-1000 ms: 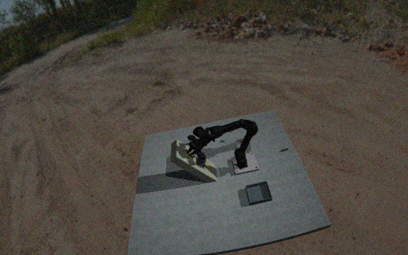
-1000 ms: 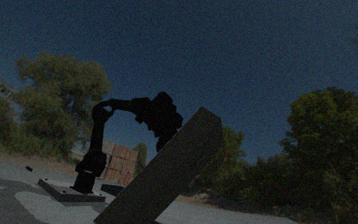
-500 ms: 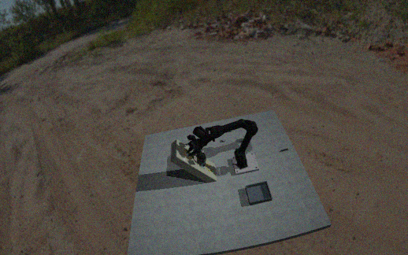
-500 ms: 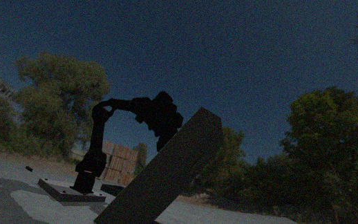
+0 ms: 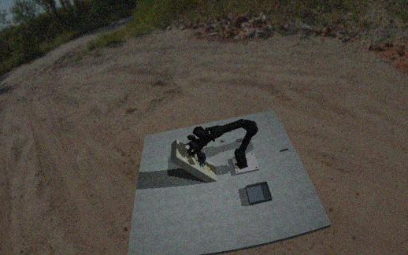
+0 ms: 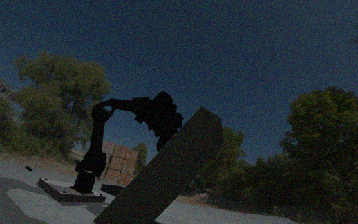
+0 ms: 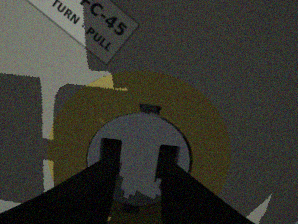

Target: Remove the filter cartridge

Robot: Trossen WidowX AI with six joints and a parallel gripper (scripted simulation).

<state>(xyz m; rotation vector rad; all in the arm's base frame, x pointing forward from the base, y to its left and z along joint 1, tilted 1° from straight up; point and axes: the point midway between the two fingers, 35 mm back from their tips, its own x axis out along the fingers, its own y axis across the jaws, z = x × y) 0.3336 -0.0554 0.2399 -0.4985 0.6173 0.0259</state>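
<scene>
Engaging round grey filter cartridge (image 7: 140,156), seated in its yellow ring (image 7: 213,129) on the tilted service panel (image 7: 200,36) | black gripper (image 7: 139,149) fingers narrowly spread into the two face slots, likely for turning | label (image 7: 73,6) at 11 o'clock
</scene>
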